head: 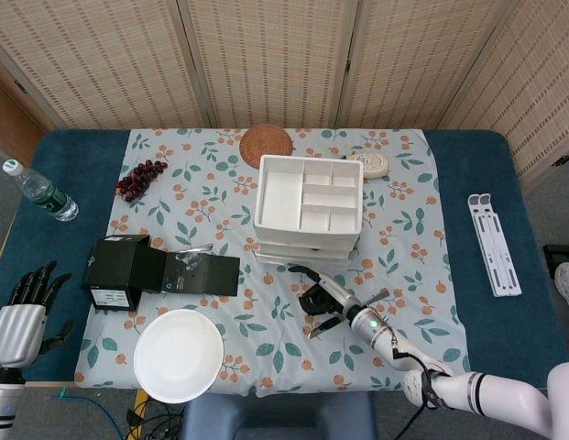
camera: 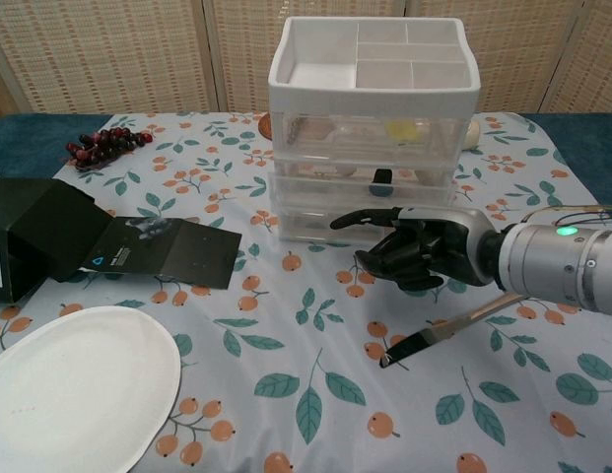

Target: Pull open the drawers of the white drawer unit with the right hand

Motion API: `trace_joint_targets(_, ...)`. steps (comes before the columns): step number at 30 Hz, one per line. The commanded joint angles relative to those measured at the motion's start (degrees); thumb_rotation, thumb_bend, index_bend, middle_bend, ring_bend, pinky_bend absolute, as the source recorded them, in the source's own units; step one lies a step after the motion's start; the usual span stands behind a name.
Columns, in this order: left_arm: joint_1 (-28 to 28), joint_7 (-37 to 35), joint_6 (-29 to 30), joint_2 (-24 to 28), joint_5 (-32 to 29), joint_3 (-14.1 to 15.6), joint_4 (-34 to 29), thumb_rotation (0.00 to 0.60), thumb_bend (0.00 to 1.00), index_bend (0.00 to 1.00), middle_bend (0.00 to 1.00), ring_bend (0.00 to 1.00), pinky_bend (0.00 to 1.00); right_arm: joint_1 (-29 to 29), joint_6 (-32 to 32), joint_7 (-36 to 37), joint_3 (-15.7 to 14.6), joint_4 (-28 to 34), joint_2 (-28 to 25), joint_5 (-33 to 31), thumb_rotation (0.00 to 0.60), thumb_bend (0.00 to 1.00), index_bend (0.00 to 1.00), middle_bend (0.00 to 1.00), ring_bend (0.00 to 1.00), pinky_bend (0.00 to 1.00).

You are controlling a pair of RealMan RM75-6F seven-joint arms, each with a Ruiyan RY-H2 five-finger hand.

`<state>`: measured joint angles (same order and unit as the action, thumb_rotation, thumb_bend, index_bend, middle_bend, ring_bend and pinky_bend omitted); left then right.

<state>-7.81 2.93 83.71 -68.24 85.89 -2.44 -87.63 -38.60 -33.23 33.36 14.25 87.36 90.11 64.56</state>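
Note:
The white drawer unit (head: pixel 309 197) stands mid-table, with a divided tray on top and three translucent drawers (camera: pixel 370 133) below. The middle drawer carries a small dark handle (camera: pixel 381 177). My right hand (camera: pixel 424 254) hovers low over the cloth just in front of the bottom drawer (camera: pixel 315 225). Its other fingers are curled in and its index finger points left. In the head view the right hand (head: pixel 321 297) sits a short gap away from the unit's front, with nothing in it. My left hand (head: pixel 23 312) hangs off the table's front left corner with its fingers spread.
A table knife (camera: pixel 453 325) lies right beside my right hand. A black open box (head: pixel 128 270), a white plate (head: pixel 179 355), grapes (head: pixel 140 177), a water bottle (head: pixel 38 191), a woven coaster (head: pixel 267 144), a tape roll (head: pixel 373 165) and a white stand (head: pixel 493 243) surround the unit.

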Motion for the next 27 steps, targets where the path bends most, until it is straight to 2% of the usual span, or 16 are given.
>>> trace_joint_targets(1,-0.04,0.08,-0.02,-0.02,0.07,0.00,-0.05,0.600,0.30,0.14,0.00,0.04,0.07,1.15,-0.84,0.21,-0.70,1.69,-1.20,0.63,0.600,0.59,0.03,0.85,0.97,0.98)
trace_joint_targets(7,-0.41,0.31,-0.21,-0.02,0.32,-0.18,-0.29,0.600,0.30,0.15,0.00,0.04,0.07,3.76,-3.47,-1.06,-2.89,8.61,-6.16,4.74,0.600,0.59,0.03,0.85,0.97,0.98)
trace_joint_targets(12,-0.57,0.26,-0.04,0.04,0.68,-0.26,-0.54,0.600,0.30,0.14,0.00,0.04,0.07,6.71,-8.69,-3.85,-5.01,15.67,-11.46,9.60,0.600,0.59,0.03,0.84,0.97,0.98)
trace_joint_targets(16,-0.85,0.35,-0.44,0.01,0.84,-0.19,-0.53,0.600,0.30,0.14,0.00,0.04,0.07,8.15,-12.69,-7.88,-5.56,18.76,-14.81,10.87,0.600,0.59,0.03,0.84,0.97,0.98)
trace_joint_targets(20,-0.99,0.28,-0.42,-0.20,1.16,-0.13,-0.57,0.600,0.30,0.15,0.00,0.04,0.07,8.19,-14.56,-13.12,-5.27,20.64,-17.57,9.03,0.600,0.59,0.03,0.84,0.97,0.98)
trace_joint_targets(27,-1.07,0.27,-0.70,-0.48,1.09,0.03,-0.34,0.600,0.30,0.15,0.00,0.04,0.07,5.99,-13.76,-20.68,-4.16,21.67,-20.18,0.20,0.600,0.59,0.03,0.84,0.97,0.99)
